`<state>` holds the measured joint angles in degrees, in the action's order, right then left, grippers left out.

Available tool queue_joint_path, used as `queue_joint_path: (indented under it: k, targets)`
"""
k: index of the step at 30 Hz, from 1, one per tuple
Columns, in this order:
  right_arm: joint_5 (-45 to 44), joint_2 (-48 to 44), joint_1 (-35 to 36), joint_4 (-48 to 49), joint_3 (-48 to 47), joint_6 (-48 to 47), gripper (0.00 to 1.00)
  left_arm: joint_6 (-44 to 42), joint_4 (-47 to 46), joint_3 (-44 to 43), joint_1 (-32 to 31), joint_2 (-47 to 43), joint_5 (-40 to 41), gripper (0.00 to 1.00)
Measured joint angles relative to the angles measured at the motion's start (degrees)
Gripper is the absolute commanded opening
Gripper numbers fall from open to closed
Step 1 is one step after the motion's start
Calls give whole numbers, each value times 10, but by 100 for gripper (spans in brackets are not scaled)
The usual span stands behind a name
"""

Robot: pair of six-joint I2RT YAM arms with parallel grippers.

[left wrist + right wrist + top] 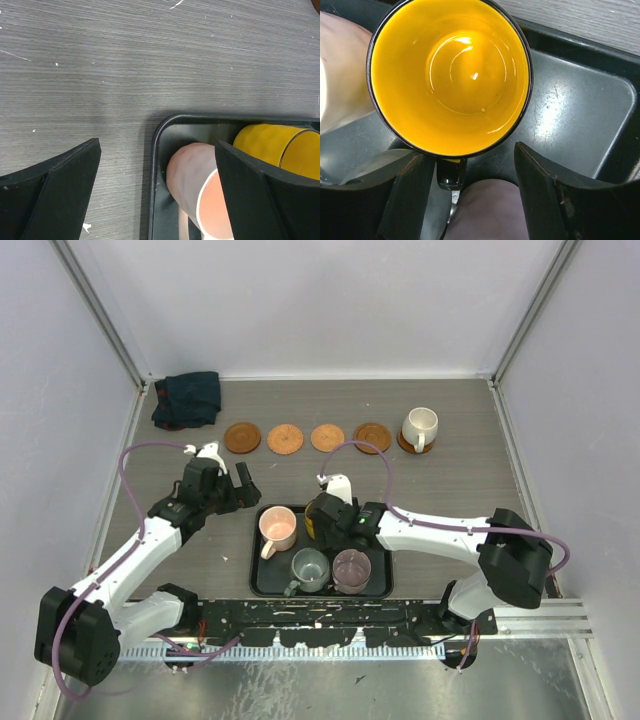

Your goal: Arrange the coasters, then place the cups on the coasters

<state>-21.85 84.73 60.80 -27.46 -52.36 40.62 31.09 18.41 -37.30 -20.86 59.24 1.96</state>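
Observation:
Four brown coasters [285, 439] lie in a row at the back, and a fifth [404, 443] sits under the cream cup [420, 425]. The black tray [258, 580] holds the pink cup [278, 529], the grey-teal cup [310, 566] and the mauve cup [351, 567]. The yellow cup [450, 75] also stands upright in the tray. My right gripper [470, 157] is over it. Its jaws are apart, with the cup's dark handle [451, 172] between them, close to the left finger. My left gripper [157, 147] hangs open and empty over the table just outside the tray's far left corner [165, 130], near the pink cup [192, 170].
A crumpled dark blue cloth [187, 398] lies at the back left corner. White walls enclose the table on three sides. A metal rail [560, 615] runs along the near edge by the arm bases.

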Motion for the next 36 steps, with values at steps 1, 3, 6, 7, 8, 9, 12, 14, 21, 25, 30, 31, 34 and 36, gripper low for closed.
queue_joint_path:
  k: [1, 3, 6, 7, 8, 9, 12, 14, 21, 25, 30, 31, 34, 36]
  targets:
    - [0, 0, 0, -3, 0, 1, 64, 0, 0, 0, 0, 1, -1, 98]
    - [1, -1, 0, -7, 0, 2, 62, 0, -2, 0, 0, 2, -2, 98]
    - [4, -2, 0, -9, 0, 1, 57, 3, -3, 1, 0, 2, -3, 98]
    - [5, -1, 0, -9, 0, 1, 56, 5, -4, 2, 0, 2, -3, 98]
    - [6, -1, 0, -9, 0, 1, 55, 6, -5, 2, 0, 2, -3, 98]
    - [7, 0, 0, -9, 0, 1, 55, 8, -6, 3, 0, 2, -3, 98]
    - [12, 10, 0, -8, -3, 0, 53, 10, -7, 3, 0, 2, -3, 98]
    - [16, 18, 1, -8, -5, 0, 52, 10, -7, 3, 0, 2, -3, 98]
    - [21, 31, 2, -5, -5, 0, 43, 10, -9, 3, 0, 6, -3, 98]
    - [22, 37, 4, -7, -5, -2, 31, 10, -10, 3, 0, 10, -3, 98]
    - [22, 45, 5, -9, -7, -4, 3, 10, -10, 3, 0, 12, -3, 98]
    - [22, 46, 6, -10, -8, -4, 1, 10, -10, 3, 0, 12, -3, 98]
    - [21, 46, 6, -11, -8, -6, 1, 10, -10, 3, 0, 12, -3, 98]
    - [20, 46, 6, -11, -8, -6, 1, 10, -10, 3, 0, 12, -3, 98]
